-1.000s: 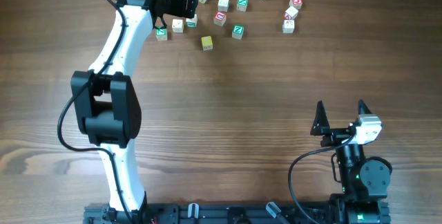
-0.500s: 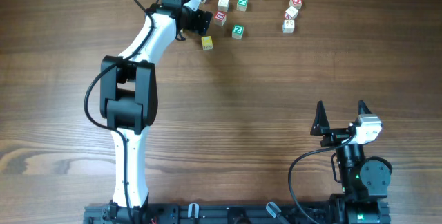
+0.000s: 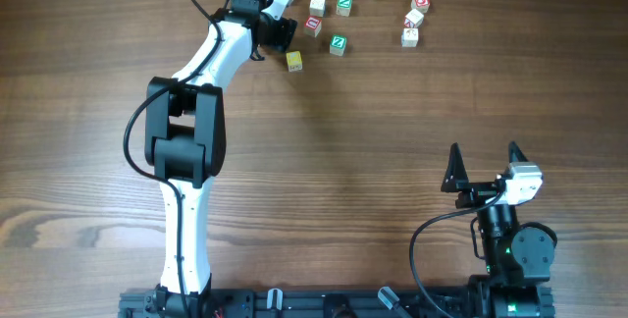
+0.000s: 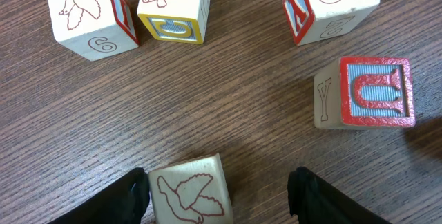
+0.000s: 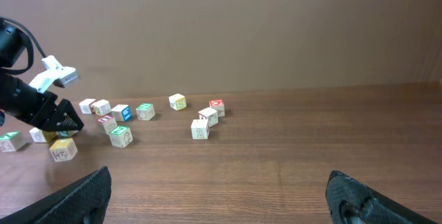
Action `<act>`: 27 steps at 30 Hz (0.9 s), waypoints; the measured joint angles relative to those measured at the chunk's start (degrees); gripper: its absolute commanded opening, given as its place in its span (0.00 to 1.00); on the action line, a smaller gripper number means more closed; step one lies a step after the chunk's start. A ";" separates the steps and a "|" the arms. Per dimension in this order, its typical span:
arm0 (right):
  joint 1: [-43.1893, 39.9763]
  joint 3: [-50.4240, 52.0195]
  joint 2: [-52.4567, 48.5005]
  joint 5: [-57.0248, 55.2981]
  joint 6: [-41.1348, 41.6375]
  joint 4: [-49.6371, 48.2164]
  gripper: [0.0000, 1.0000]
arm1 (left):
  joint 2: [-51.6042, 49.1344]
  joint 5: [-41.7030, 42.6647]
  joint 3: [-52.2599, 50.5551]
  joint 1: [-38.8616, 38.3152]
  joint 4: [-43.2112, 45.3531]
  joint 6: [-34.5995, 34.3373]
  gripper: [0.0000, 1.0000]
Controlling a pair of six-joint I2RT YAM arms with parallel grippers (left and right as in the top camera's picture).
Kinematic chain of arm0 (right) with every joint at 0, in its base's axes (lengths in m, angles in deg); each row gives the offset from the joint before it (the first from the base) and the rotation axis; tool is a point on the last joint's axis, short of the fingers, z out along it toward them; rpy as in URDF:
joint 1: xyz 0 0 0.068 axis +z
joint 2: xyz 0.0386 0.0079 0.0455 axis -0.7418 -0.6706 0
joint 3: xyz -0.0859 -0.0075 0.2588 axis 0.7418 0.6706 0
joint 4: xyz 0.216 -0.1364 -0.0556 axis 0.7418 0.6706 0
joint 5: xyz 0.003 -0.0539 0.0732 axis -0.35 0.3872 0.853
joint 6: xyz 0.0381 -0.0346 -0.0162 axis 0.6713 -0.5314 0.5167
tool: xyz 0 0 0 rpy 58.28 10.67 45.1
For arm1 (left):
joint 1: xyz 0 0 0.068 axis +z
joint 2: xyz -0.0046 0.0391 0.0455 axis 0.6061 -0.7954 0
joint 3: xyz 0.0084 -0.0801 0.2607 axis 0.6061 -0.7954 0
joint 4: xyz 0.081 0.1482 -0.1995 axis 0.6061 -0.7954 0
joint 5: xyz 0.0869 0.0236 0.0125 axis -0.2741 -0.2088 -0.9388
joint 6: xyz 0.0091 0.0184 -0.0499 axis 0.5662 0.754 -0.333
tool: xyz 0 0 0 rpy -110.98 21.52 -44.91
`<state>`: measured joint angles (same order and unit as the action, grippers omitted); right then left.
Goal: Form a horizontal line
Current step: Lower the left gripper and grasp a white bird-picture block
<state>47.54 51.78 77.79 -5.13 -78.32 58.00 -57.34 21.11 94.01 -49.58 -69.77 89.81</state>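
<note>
Action far left: left gripper [image 4: 219, 186] wide apart astride pale bird cube [image 4: 190, 196], presumably lining up a grab for horizontal line [image 5: 8, 142], mostly hidden under that arm. Right gripper [image 3: 484, 156] parked near right, splayed.

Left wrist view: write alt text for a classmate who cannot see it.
The open left gripper straddles a pale bird-outline cube on a dark wooden table. Beyond it lie loose cubes: a red-framed U cube, a yellow-framed cube, a cube marked 6 and a cube marked 8.
</note>
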 measured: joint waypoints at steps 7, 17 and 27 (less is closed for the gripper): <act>0.00 0.00 0.00 0.00 0.02 0.00 1.00 | 0.00 -0.02 0.00 0.00 0.00 -0.02 0.56; 0.00 0.00 0.00 0.00 0.00 -0.02 1.00 | 0.00 -0.02 0.00 0.00 -0.07 0.07 0.45; 0.00 0.00 0.00 0.00 0.00 -0.02 1.00 | -0.02 -0.87 0.00 0.00 -0.55 0.13 0.26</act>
<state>47.54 51.78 77.79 -5.13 -78.32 57.98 -57.37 20.23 94.01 -49.58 -70.32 89.94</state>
